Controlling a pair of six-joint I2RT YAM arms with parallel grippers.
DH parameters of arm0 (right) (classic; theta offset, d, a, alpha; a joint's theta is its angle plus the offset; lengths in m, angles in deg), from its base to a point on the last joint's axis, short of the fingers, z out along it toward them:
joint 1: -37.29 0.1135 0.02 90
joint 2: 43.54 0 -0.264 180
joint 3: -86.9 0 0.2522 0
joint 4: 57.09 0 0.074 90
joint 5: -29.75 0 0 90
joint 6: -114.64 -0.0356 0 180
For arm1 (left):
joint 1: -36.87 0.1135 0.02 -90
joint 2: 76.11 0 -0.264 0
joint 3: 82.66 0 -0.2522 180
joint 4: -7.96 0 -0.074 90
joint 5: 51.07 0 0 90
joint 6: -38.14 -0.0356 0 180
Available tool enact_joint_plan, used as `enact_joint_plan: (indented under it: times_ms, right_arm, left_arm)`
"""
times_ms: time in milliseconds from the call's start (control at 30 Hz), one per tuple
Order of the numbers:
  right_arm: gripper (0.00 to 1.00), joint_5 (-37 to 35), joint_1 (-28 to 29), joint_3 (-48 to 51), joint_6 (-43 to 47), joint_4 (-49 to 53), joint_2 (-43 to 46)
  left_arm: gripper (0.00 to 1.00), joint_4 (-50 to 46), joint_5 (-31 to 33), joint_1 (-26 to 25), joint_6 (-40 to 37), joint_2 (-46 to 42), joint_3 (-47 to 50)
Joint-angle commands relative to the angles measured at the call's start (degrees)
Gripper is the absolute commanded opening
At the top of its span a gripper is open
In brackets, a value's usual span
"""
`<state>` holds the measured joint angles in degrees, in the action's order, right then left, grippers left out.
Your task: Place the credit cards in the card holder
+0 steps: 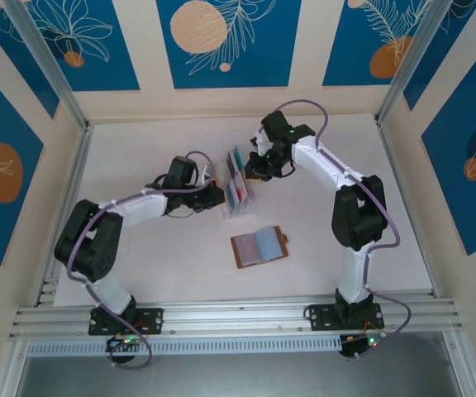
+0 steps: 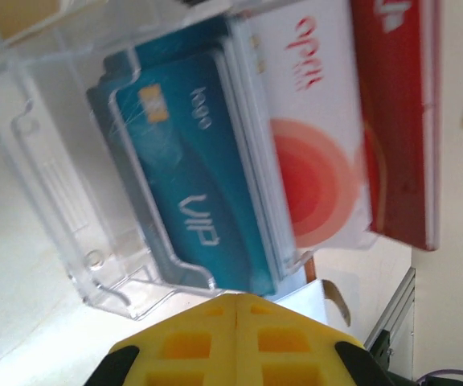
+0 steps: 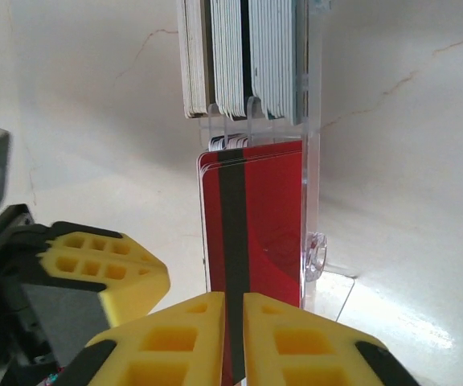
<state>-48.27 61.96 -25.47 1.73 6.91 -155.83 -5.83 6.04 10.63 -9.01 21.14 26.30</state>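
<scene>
This looks like a robot lab, with a small test booth built for the machines. Two white robot arms, the left arm and the right arm, are bolted to a metal rail at the edge of a plain white table. Purple cables run along them. Metal posts hold up walls painted blue with leaves and orange dots.
</scene>
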Motion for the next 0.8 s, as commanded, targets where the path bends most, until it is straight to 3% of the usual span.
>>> enact_joint_plan:
  times_ms: [0, 233, 533, 767]
  right_arm:
    - [0.13, -0.04, -0.12, -0.88, -0.2, 0.93, -0.78]
    - [0.14, 1.27, 0.19, -1.77, -0.31, 1.26, -2.93]
    - [0.3, 6.43, 0.12, -0.65, -1.16, -0.46, -2.95]
    - [0.33, 9.75, -0.58, 1.26, -2.09, -2.37, -1.98]
  left_arm:
    - [0.02, -2.04, -1.3, 0.58, -1.34, 2.02, -4.59]
    - [0.01, -2.63, -2.97, 0.5, -0.7, 8.16, -11.21]
    - [0.01, -0.37, -4.95, 0.14, 0.37, 12.63, -13.77]
    - [0.01, 1.09, -5.48, -0.1, 1.44, 13.31, -14.49]
